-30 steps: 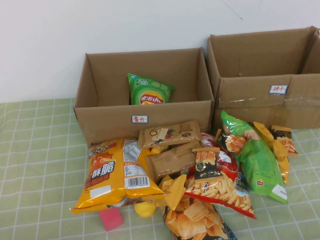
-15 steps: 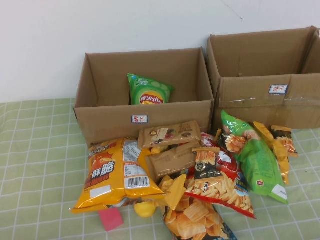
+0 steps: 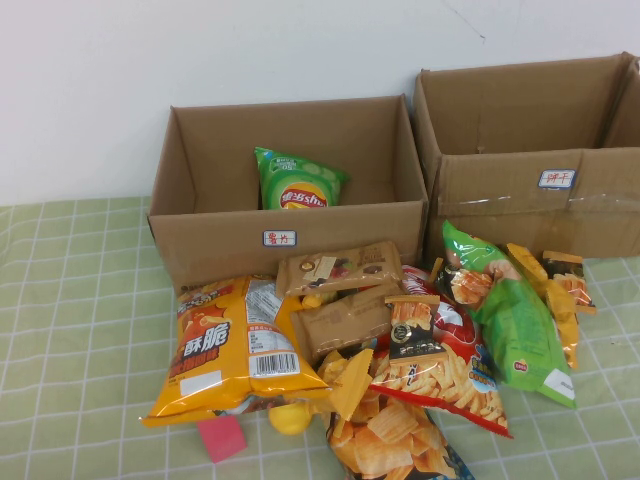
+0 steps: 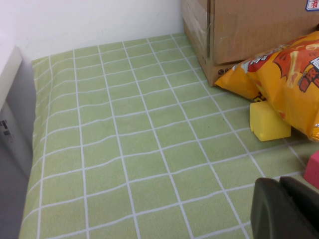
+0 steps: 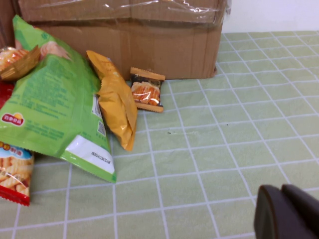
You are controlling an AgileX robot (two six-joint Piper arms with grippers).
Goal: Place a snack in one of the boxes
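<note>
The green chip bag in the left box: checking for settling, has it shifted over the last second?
No. The green bag sits at the same spot against the left box's back wall.

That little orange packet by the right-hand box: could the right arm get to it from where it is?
Probably yes. The small orange packet sits on bare cloth, leaning against the right box, nothing covering it. The right gripper, shut, hangs over open cloth nearby; the left gripper stays parked far off.

The right box (image 3: pixel 540 150) and the lowest chip bag (image 3: pixel 395 445) are cut off.
</note>
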